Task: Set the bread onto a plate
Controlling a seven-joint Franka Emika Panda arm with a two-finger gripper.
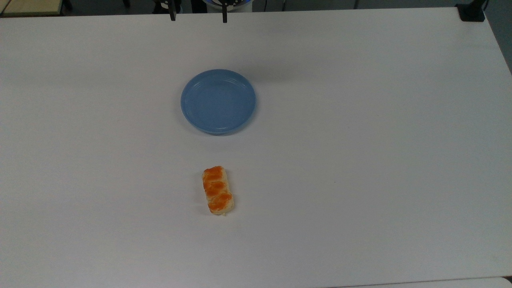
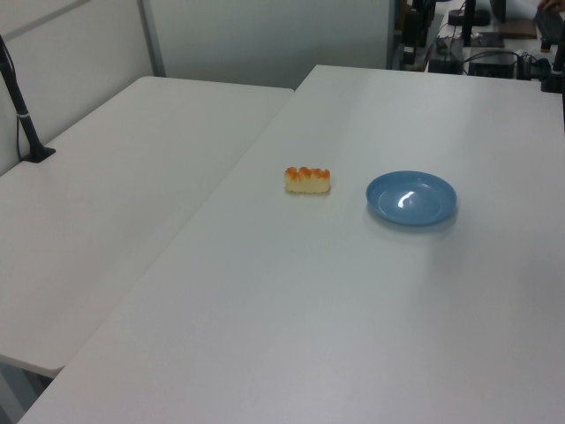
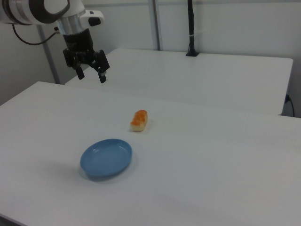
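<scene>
White table (image 1: 360, 160) with bread (image 1: 218, 190) near plate (image 1: 218, 101); empty claw (image 3: 91, 74) spread wide above.

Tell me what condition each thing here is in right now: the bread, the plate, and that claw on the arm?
Bread: lying flat on the white table, bumps up, apart from the plate, nothing touching it.
Plate: right way up on the table, nothing on it.
Claw: open, holding nothing, up in the air above the table and away from both bread and plate.

Top view overhead; left, right views oblique from opposite sides, table (image 1: 360, 160) shared.
</scene>
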